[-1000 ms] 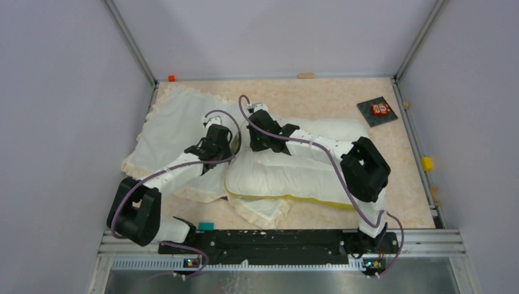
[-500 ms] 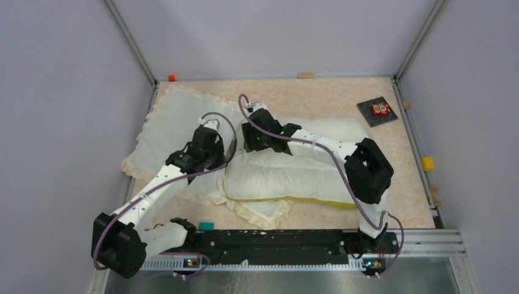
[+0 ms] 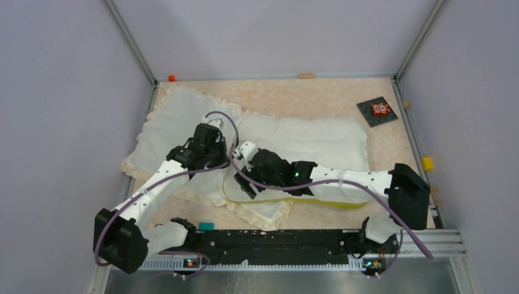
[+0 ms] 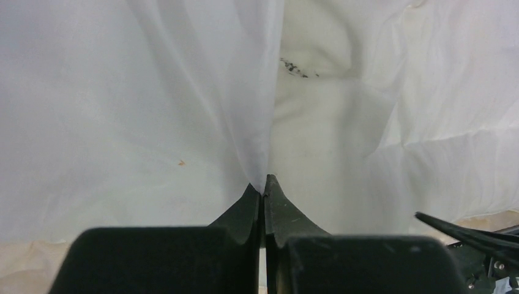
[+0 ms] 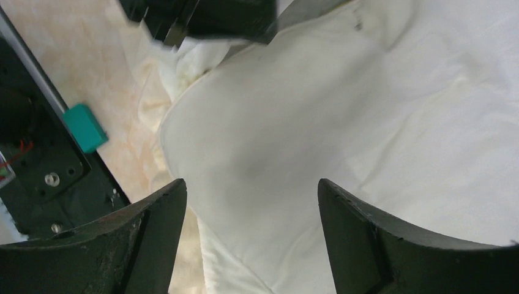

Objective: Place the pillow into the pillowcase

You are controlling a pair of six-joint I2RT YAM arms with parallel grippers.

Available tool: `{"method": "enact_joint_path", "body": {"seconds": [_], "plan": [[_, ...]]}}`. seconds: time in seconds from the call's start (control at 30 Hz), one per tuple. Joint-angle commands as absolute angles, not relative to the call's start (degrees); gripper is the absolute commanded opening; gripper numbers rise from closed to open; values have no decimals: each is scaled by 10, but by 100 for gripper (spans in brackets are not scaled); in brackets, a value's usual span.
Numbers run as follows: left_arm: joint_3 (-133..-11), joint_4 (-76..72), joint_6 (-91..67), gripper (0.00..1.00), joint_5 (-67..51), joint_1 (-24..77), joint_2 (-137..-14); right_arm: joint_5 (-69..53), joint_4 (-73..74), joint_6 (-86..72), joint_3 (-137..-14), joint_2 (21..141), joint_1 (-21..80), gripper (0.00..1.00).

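Left gripper (image 4: pixel 264 191), jaws clamping a pillowcase (image 4: pixel 122 92) fold, table (image 4: pixel 24 269) below

**Pillow (image 3: pixel 318 139) beside pillowcase (image 3: pixel 166 130), both on counter (image 3: pixel 306 97)**

Pillow: plump, white, quilted, with a yellow band along its near edge. It lies flat across mid-counter, long side running left to right.

Pillowcase: thin cream sack with a frilled border, spread rumpled at the left (far corner close to the back edge). Its right side meets the pillow's left end. A frilly flap pokes out under the pillow's near-left corner.
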State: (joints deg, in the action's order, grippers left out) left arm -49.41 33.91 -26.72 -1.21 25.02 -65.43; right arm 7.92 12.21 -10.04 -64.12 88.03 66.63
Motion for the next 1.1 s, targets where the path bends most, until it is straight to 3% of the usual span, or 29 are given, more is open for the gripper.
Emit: {"method": "enact_joint_path", "body": {"seconds": [0.0,0.1,0.17,0.2,0.27,0.5,0.67,0.93,1.07], "plan": [[-506,345,-275,0,-40,251,-656,117,55,-63,-621,915,689,77],[-502,347,-277,0,-41,251,-648,144,35,-60,-627,968,691,77],[-501,351,-276,0,-43,251,-643,166,38,-68,-635,998,690,69],[-502,353,-276,0,-45,251,-641,177,39,-73,-641,1008,690,50],[-505,359,-273,0,-49,250,-638,202,58,-87,-662,1013,686,0],[-510,389,-257,0,-95,251,-629,213,150,-158,-765,966,626,0],[-529,406,-252,0,-152,251,-608,216,171,-187,-824,994,608,0],[-582,393,-344,0,-262,251,-568,203,126,-292,-811,1068,608,0],[-569,384,-362,0,-232,251,-556,173,73,-312,-788,1066,608,0]]}}
